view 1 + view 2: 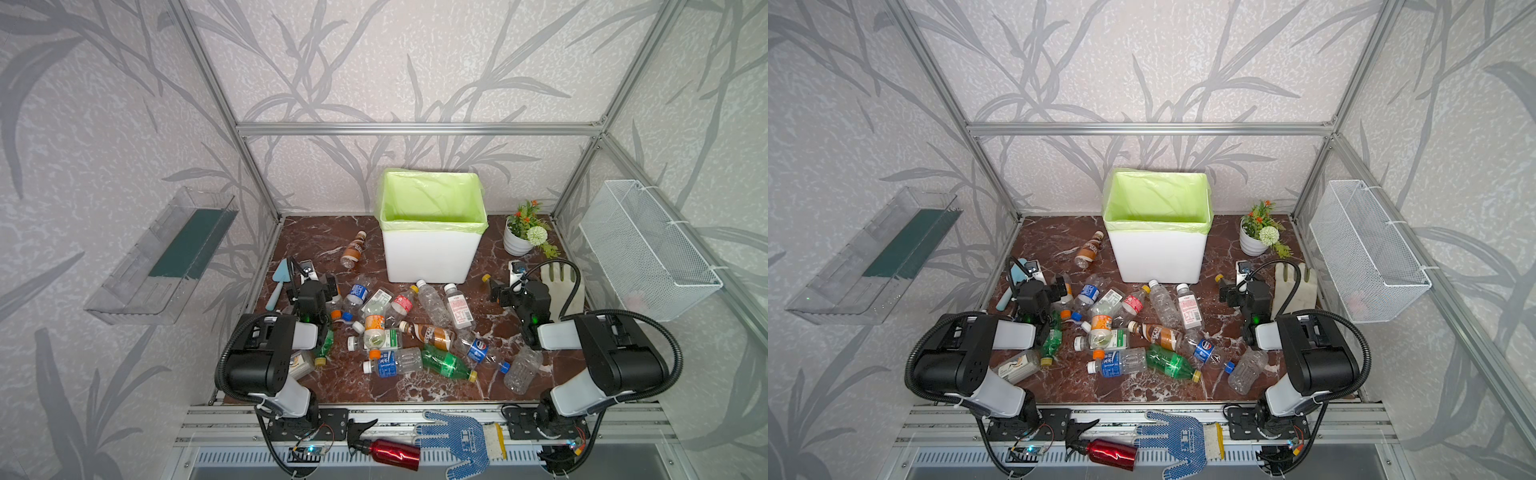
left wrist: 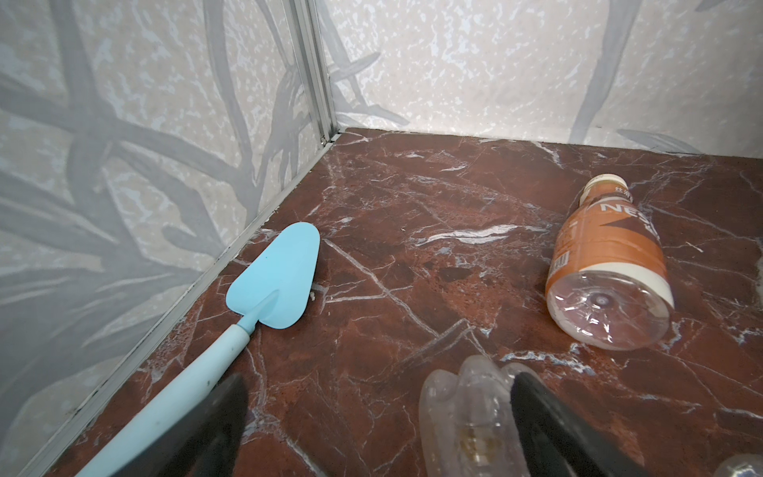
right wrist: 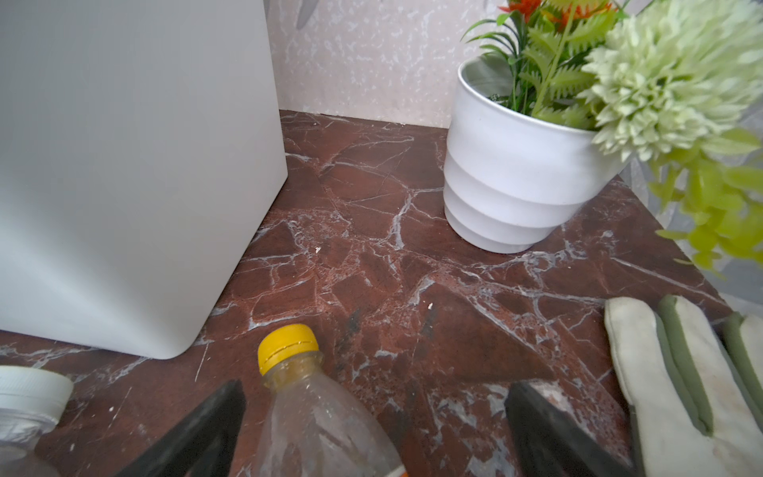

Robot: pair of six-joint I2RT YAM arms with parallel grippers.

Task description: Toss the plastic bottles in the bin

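Left wrist view: shows left gripper [image 2: 377, 388] low over the marble table [image 2: 413, 231], jaws spread wide, clamping nothing; clear bottle [image 2: 466, 417] lying between the jaws, brown-label bottle [image 2: 607, 264] on its side farther off. Right wrist view: shows right gripper [image 3: 377, 388] equally wide, holding nothing, yellow-capped bottle [image 3: 318, 421] lying between the jaws, near the bin [image 3: 124, 165]. Both top views: place the plastic bottles [image 1: 399, 328] scattered on the table in front of the bin, itself at back centre.

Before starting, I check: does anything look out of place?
The plastic bottles lie scattered on their sides before the bin. A red spray bottle and blue glove lie off the table, on the front rail.
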